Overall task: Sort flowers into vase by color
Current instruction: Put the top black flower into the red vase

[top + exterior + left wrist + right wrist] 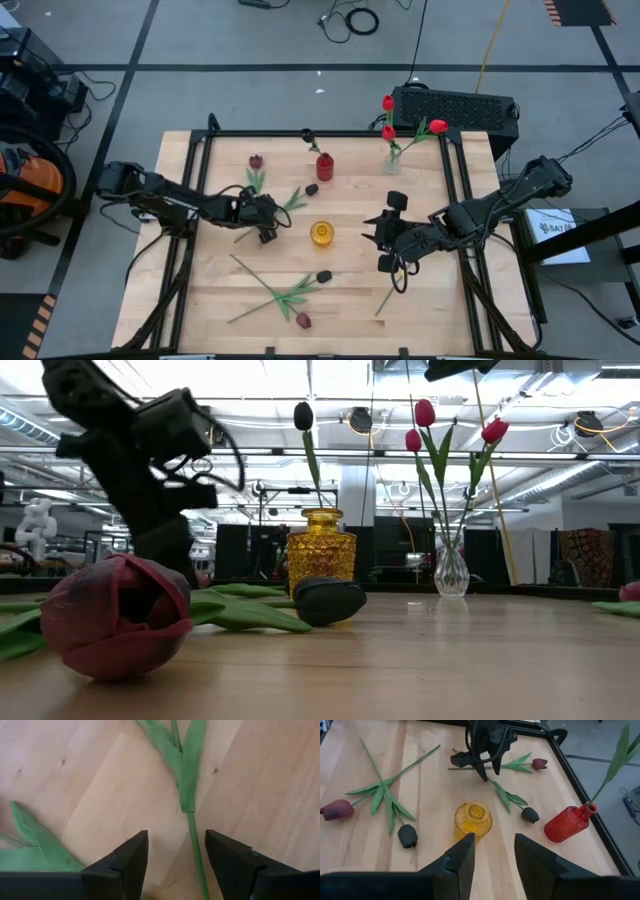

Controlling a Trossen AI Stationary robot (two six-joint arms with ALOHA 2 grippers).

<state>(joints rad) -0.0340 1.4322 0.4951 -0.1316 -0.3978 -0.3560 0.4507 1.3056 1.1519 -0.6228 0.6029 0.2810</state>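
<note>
My left gripper (176,845) is open and points down at the table, one finger on each side of the green stem (194,840) of a black-headed flower (312,188) that lies flat; I see no touch. A maroon flower (256,161) lies just beyond it. My right gripper (494,851) hangs open and empty above the table, right of the yellow vase (321,233). A red vase (324,166) holds one black flower (307,133). A clear vase (393,160) holds red flowers (437,127). Another black flower (324,276) and a maroon one (303,320) lie near the front, stems crossed.
A loose green stem (385,298) lies on the table below my right gripper. A black metal frame (300,133) runs around the wooden table. A black box (455,108) stands behind the far right corner. Bare wood shows at the near left.
</note>
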